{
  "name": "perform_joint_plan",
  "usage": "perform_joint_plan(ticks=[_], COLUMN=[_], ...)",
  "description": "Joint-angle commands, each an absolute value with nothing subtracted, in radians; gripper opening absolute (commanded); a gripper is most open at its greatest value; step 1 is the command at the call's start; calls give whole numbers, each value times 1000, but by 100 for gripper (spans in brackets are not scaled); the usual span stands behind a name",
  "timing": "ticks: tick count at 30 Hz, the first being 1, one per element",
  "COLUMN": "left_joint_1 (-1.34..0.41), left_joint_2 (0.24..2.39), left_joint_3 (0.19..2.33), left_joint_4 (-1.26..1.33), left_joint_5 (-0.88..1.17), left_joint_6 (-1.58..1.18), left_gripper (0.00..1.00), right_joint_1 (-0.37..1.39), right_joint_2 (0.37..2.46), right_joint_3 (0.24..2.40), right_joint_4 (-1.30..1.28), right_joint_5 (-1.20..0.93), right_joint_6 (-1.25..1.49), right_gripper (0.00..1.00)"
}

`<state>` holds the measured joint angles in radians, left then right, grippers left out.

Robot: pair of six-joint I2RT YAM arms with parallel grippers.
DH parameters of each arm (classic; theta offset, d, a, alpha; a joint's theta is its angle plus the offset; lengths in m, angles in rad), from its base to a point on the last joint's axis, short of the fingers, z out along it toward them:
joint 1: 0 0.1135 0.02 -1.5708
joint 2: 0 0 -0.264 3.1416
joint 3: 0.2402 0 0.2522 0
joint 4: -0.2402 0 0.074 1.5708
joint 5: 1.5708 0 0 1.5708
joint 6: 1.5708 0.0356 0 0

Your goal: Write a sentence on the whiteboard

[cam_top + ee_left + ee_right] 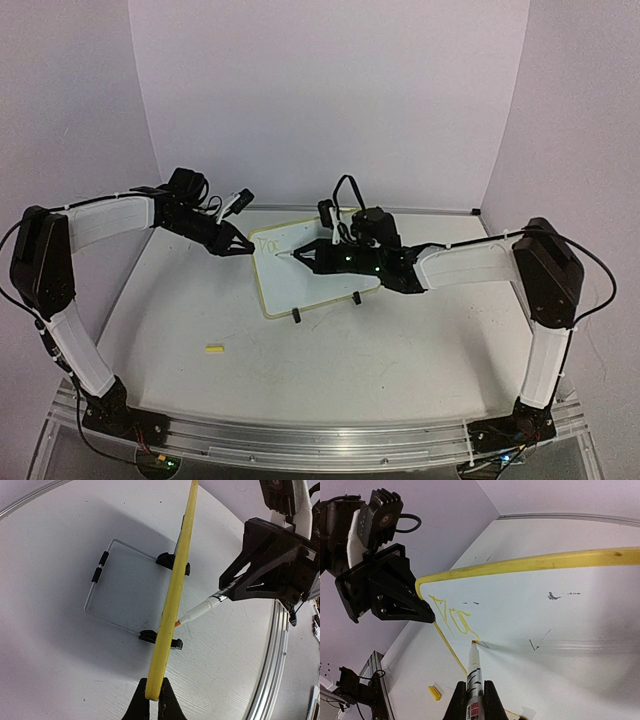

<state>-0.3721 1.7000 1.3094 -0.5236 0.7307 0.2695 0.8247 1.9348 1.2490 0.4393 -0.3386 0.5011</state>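
The whiteboard (310, 272), white with a yellow rim, stands tilted on black feet mid-table. My left gripper (247, 247) is shut on its left rim near the top corner; the left wrist view shows the rim (176, 587) edge-on between the closed jaws (154, 679). My right gripper (303, 257) is shut on a white marker (474, 672), whose orange tip touches the board face (555, 625). The sentence (452, 616) is a few yellow letters near the top left corner, ending at the tip. It shows faintly from above (268, 243).
A yellow marker cap (214, 349) lies on the table left of the board, also in the right wrist view (434, 692). A wire stand (100, 592) props the board from behind. A few dark marks (552, 596) are on the board face. Purple walls surround the table.
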Motion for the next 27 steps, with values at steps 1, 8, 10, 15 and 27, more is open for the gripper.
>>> perform_joint_plan(ticks=[1, 8, 10, 15, 27], left_joint_1=[-404, -403, -404, -404, -405], left_joint_2=[1711, 1707, 1706, 1703, 1700], left_joint_3=[1327, 1325, 1325, 1325, 1324], left_joint_4=[-572, -571, -571, -571, -570], left_joint_5=[678, 675, 675, 676, 675], left_joint_6=[304, 304, 305, 304, 304], left_gripper=[0, 0, 0, 0, 0], right_joint_1=[827, 827, 827, 827, 827], right_joint_2=[1959, 1909, 1872, 1816, 1869], right_joint_3=[1296, 1243, 1211, 1173, 1214], right_joint_4=[445, 543, 583, 603, 503], right_joint_5=[-320, -367, -375, -350, -250], right_joint_6=[501, 530, 538, 538, 514], right_gripper=[0, 0, 0, 0, 0])
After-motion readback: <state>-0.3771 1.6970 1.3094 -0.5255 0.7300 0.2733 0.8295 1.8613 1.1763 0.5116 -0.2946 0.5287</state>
